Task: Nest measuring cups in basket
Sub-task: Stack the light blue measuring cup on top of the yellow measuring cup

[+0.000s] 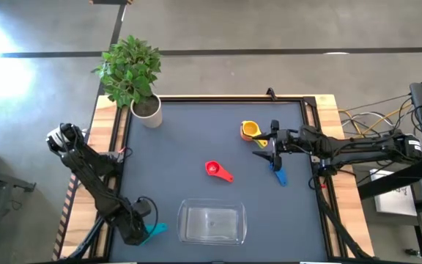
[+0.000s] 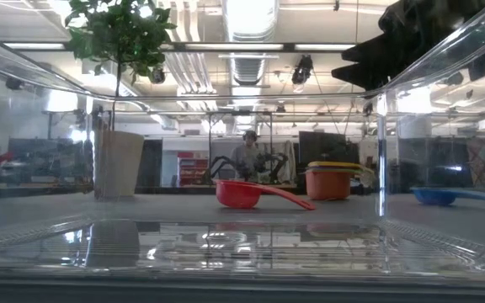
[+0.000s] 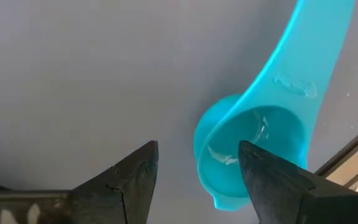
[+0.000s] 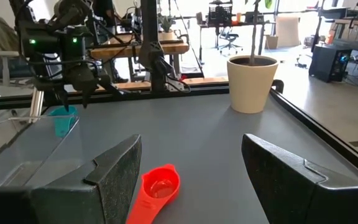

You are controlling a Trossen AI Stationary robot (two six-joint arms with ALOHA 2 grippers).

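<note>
A teal measuring cup [image 3: 253, 149] lies on the dark table just left of the clear basket [image 1: 211, 224], near the front edge. My left gripper [image 3: 197, 149] points down over it, open, with one finger above the bowl and the other beside it over bare table. A red cup [image 1: 217, 170] rests mid-table. An orange cup [image 1: 249, 130] with a yellow one on it [image 2: 335, 166] and a blue cup [image 1: 278, 176] sit at the right. My right gripper [image 1: 268, 143] hovers level and open between those cups, facing the red one [image 4: 160, 186]. My left gripper comes from above, one finger [image 3: 272, 186] over the teal cup's bowl rim [image 3: 229, 155] and the other clear of it. Whether that finger touches the cup, I cannot tell. The cup lies on the table, its handle [image 3: 303, 68] pointing away from the fingers.
A white plant pot [image 1: 146, 111] with a leafy plant stands at the far left corner. Wooden rails [image 1: 116, 147] border the table on both sides. Bare dark surface lies between the red cup and the basket.
</note>
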